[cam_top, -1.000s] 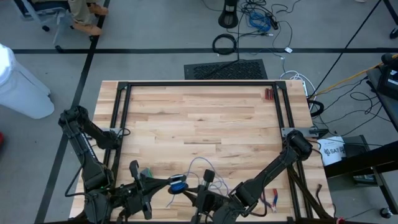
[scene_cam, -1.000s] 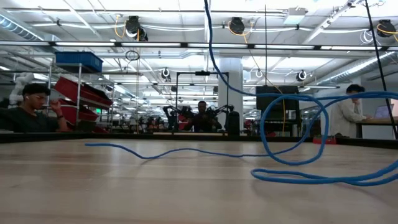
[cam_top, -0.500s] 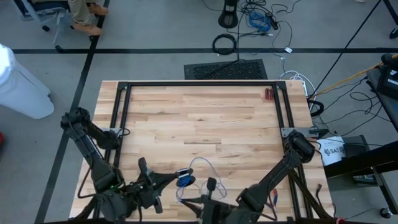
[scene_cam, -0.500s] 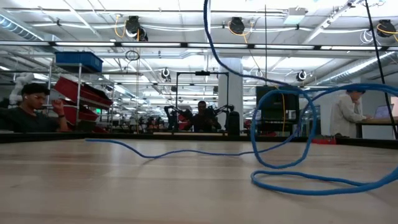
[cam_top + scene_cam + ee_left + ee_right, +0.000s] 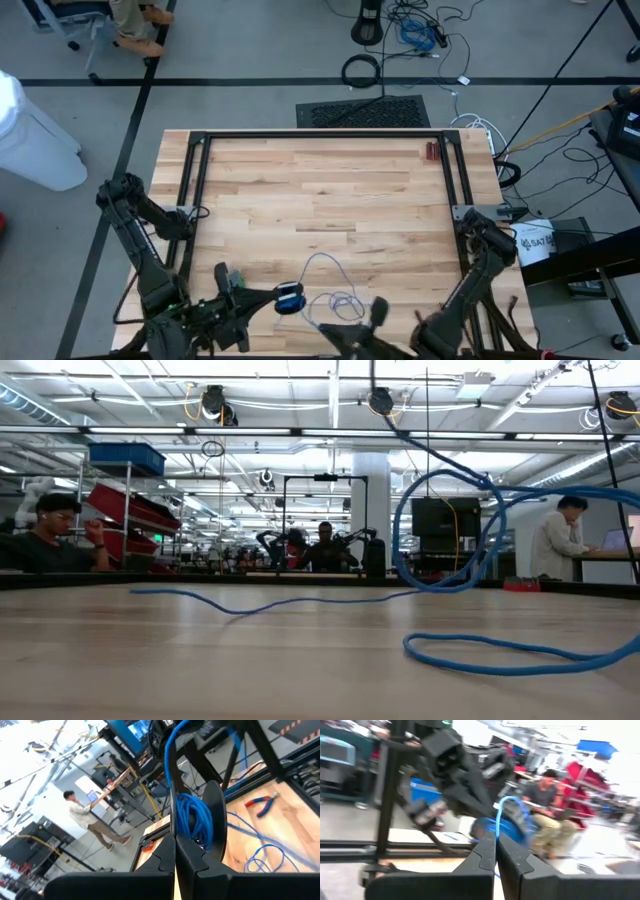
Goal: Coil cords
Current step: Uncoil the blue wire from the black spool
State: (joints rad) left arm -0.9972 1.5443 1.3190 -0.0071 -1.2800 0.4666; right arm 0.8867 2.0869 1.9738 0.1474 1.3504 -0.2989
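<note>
The blue cord is partly wound into a small coil (image 5: 290, 298) (image 5: 192, 820) on a black spool near the table's front edge. My left gripper (image 5: 280, 299) (image 5: 175, 851) is shut on this spool. From the coil (image 5: 506, 827) a strand arcs over to my right gripper (image 5: 496, 837) (image 5: 340, 330), which is shut on it just right of the coil. The rest of the cord lies in loose loops (image 5: 330, 285) on the wood. One loop (image 5: 445, 530) hangs in the air and a length (image 5: 500, 652) lies flat. My left gripper holds the spool's thin rim (image 5: 186, 831) at the free ends of its shut fingers, coming level from the table's left. The coil is lifted clear of the table. My right gripper pinches a single strand (image 5: 499, 820) between its two fingers, level, facing the left gripper. The strand curves slack from the coil to its fingertips.
Red-handled pliers (image 5: 262, 805) lie on the wood near the front right. A black frame (image 5: 320, 135) borders the tabletop, with a small red object (image 5: 432, 150) at its far right corner. People sit at benches beyond the table (image 5: 50, 540).
My right gripper, still shut on the cord, has moved toward the table's right and near edges, risen and rolled. The hanging loop of cord has been drawn up off the table, while the length on the wood has stayed down.
</note>
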